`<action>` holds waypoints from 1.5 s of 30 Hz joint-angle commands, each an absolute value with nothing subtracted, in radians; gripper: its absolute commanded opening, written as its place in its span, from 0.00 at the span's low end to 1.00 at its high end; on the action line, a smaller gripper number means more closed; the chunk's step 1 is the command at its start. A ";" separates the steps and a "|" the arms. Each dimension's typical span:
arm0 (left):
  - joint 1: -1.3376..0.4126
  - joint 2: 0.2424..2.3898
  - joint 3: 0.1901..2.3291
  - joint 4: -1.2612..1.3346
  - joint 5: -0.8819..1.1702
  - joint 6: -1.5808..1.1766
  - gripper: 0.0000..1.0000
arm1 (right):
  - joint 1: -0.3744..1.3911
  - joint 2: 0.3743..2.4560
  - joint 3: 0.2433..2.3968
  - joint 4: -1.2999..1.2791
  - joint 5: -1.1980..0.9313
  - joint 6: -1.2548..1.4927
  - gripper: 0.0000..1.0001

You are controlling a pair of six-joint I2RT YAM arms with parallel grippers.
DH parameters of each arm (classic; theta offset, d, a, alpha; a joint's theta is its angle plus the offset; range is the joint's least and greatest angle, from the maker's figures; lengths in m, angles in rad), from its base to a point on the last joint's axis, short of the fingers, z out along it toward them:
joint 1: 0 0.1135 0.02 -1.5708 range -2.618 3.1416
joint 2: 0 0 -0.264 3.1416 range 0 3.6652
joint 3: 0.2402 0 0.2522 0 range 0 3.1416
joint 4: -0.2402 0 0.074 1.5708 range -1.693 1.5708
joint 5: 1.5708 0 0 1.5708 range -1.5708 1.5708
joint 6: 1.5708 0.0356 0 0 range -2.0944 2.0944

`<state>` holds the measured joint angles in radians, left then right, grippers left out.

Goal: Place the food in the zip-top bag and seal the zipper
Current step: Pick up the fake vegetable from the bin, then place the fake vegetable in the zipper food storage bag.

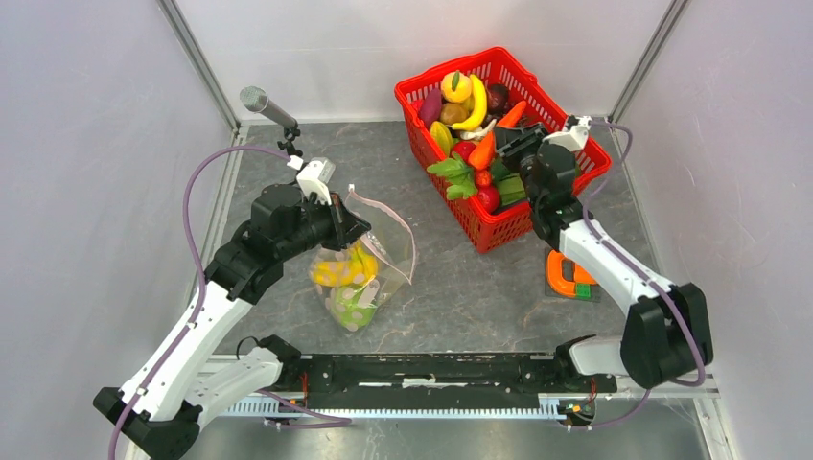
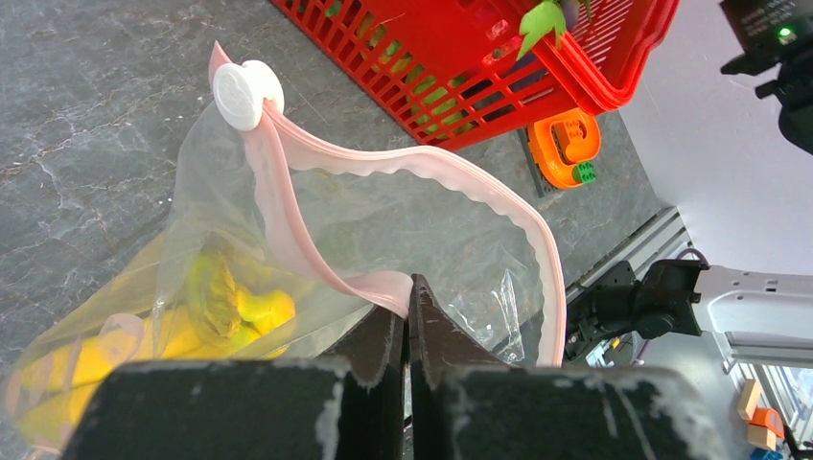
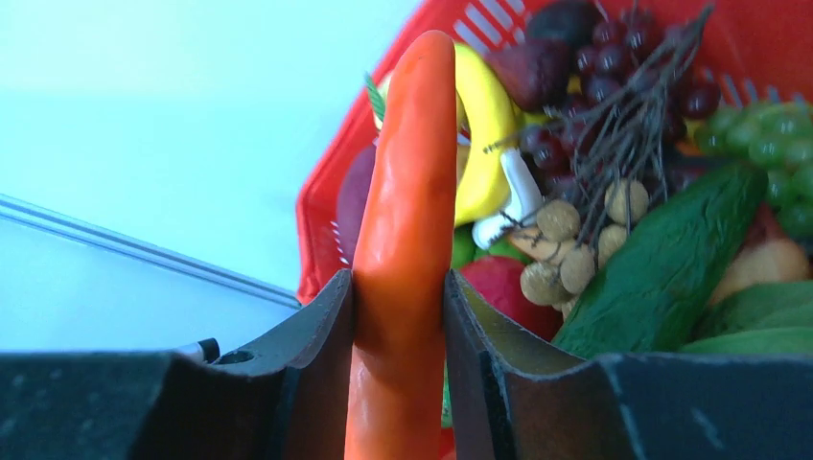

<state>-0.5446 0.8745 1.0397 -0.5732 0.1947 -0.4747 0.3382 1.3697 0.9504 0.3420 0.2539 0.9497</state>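
Top external: basket [image 1: 491,228] seen right of centre; bag [image 1: 388,240] set left of it, bananas [image 1: 336,273] inside. Carrot [image 3: 412,144] clamped by right gripper [image 3: 398,287] over basket. Zipper [image 2: 460,187] pinched by closed left gripper [image 2: 407,316].

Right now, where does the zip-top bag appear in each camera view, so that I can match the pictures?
Top external: left of centre, the zip-top bag held by the left gripper.
Left wrist: the bag fills the middle, its pink zipper pinched between the fingers.
Right wrist: not in it; the right gripper clamps an orange carrot.
Shared landmark: the red basket, seen in all three views.
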 commanded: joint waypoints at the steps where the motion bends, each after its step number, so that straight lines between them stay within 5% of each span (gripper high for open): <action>1: -0.540 0.877 1.040 -0.520 0.225 -0.505 0.02 | 0.338 1.283 0.881 0.568 0.305 0.807 0.21; 16: -0.540 0.871 1.041 -0.517 0.223 -0.510 0.02 | 0.373 1.133 0.798 0.873 -0.100 0.622 0.13; 29: -0.540 0.870 1.043 -0.506 0.235 -0.517 0.02 | 0.692 1.114 0.779 0.958 -0.136 0.350 0.09; 45: -0.540 0.871 1.042 -0.508 0.236 -0.515 0.02 | 0.865 1.211 0.816 1.045 -0.189 0.309 0.04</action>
<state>-0.5446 0.8780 1.0382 -0.5671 0.2180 -0.4900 0.8402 1.1709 0.7719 0.9791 -0.1574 0.3168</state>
